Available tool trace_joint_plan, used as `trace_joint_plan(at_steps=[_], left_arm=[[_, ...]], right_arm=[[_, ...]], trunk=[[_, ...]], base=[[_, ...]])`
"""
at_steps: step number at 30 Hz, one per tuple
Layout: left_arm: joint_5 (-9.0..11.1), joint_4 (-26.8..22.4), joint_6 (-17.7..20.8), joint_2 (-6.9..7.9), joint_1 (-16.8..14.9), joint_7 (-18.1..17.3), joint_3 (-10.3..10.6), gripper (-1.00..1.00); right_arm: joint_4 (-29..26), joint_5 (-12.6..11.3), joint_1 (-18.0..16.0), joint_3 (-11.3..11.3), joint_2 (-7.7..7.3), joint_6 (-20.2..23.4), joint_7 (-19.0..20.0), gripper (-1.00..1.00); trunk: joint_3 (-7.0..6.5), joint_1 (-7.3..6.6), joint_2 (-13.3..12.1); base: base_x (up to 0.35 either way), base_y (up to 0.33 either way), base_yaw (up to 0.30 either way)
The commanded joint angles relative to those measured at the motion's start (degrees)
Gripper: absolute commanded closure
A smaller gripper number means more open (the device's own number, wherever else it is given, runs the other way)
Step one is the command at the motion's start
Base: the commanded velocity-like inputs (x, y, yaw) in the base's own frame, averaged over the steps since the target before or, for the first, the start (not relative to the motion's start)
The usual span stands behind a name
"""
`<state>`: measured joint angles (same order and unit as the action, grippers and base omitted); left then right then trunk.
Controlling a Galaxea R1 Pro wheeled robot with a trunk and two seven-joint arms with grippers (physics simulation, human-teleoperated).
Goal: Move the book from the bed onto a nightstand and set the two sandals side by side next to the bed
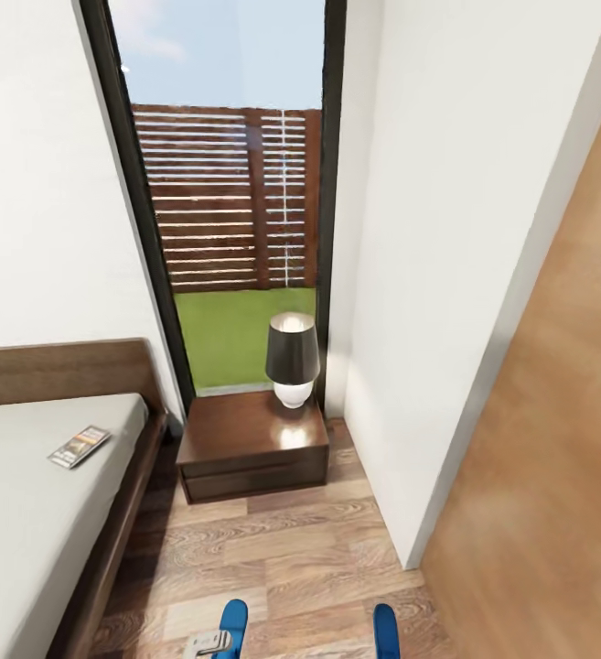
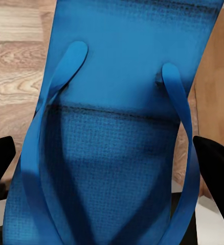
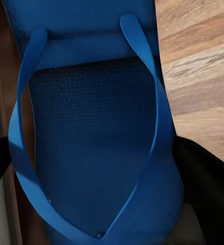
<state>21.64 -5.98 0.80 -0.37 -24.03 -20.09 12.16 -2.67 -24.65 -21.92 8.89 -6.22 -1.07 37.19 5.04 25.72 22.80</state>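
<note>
The book (image 1: 80, 446) lies flat on the grey mattress of the bed (image 1: 26, 513), near the headboard at the left. The nightstand (image 1: 252, 446) stands by the bed under the window, with a lamp on its top. My left gripper (image 2: 109, 171) is shut on a blue sandal (image 2: 122, 127), whose sole lies between the black fingers (image 2: 0, 163). My right gripper (image 3: 99, 171) is shut on the other blue sandal (image 3: 94, 143) in the same way. Both sandal tips (image 1: 233, 621) (image 1: 386, 630) poke up at the bottom of the head view, over the wood floor.
A black-shaded lamp (image 1: 292, 359) with a white base takes the nightstand's right rear corner. A white wall (image 1: 446, 275) and a tall light-brown panel (image 1: 556, 458) close in the right side. Wood-plank floor (image 1: 282, 558) runs between bed and wall.
</note>
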Motion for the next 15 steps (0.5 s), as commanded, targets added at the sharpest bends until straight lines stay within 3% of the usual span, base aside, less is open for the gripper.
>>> trace_joint_plan(at_steps=[1, 15], left_arm=[[0.60, 0.00, 0.08, 0.02, -0.05, -0.13, 0.41, 1.00], [0.60, 0.00, 0.08, 0.02, -0.05, -0.13, 0.41, 1.00]], right_arm=[[0.04, -0.49, -0.05, 0.43, -0.02, -0.11, 0.17, 1.00], [0.04, -0.49, -0.05, 0.43, -0.02, -0.14, 0.17, 1.00]], trunk=[[0.12, 0.06, 0.12], [0.12, 0.06, 0.12]], base=[[0.301, -0.034, 0.000], [0.301, -0.092, 0.000]])
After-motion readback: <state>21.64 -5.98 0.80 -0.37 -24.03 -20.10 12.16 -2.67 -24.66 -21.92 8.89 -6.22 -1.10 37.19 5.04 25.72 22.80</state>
